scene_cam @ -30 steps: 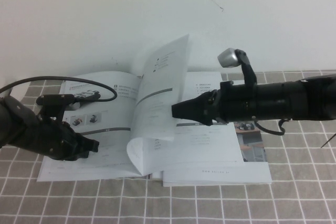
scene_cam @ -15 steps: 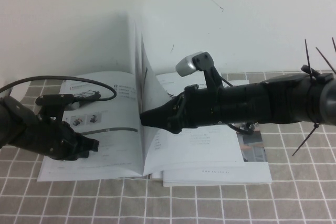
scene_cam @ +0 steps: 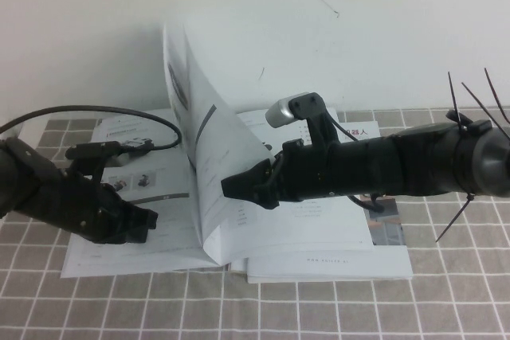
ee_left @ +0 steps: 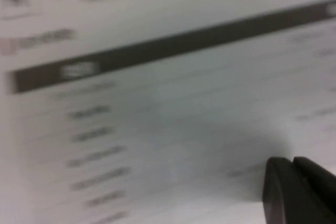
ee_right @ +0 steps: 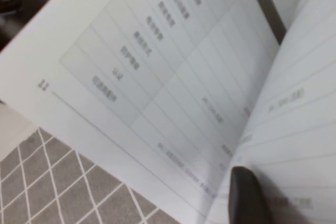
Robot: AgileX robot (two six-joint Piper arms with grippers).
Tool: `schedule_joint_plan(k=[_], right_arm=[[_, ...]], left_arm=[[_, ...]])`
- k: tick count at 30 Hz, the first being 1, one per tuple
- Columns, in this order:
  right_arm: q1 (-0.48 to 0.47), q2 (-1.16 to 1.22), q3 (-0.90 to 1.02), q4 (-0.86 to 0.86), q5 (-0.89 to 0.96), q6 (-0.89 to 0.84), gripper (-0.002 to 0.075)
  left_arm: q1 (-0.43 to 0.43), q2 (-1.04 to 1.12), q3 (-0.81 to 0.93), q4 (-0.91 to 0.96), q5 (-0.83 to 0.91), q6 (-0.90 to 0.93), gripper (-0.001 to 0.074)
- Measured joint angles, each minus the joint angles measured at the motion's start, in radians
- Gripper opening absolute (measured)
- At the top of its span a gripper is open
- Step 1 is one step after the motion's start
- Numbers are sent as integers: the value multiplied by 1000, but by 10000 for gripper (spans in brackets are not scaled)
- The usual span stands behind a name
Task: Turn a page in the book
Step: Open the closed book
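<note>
The book [scene_cam: 319, 252] lies open on the checked cloth. The page [scene_cam: 207, 149] stands up from the spine and curves toward the left, its top edge high against the wall. My right gripper [scene_cam: 231, 187] is at the page's free edge, just right of the spine, part open against the page. In the right wrist view one dark finger [ee_right: 247, 198] lies against the lifted page [ee_right: 294, 77], and the other finger is hidden behind it. My left gripper [scene_cam: 142, 225] is shut and rests on the book's left-hand leaf; its fingers [ee_left: 294, 182] touch the printed paper.
A grey-and-white checked cloth [scene_cam: 335, 308] covers the table around the book. A white wall [scene_cam: 358, 37] rises just behind the book. The left arm's black cable [scene_cam: 127, 115] loops over the left leaf.
My right gripper has moved a little to the left with the page, which rose from leaning right to standing and bending left. My left gripper shifted only slightly.
</note>
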Motion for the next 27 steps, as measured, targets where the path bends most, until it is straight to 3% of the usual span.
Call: schedule_joint_plan(k=[6,16,22,27], right_arm=[[0,0,0,3,-2,-2,324],[0,0,0,4,-10,-2,324],[0,0,0,4,-48,21,324],[-26,-29,0,-89,-133,147,324]], left_arm=[[-4,-131,-66,-2,118,8,-4],[-4,-391,-320,-34,254,8,-4],[-4,-397,-363,-34,302,8,-4],[-4,-305,-363,17,304,8,-4]])
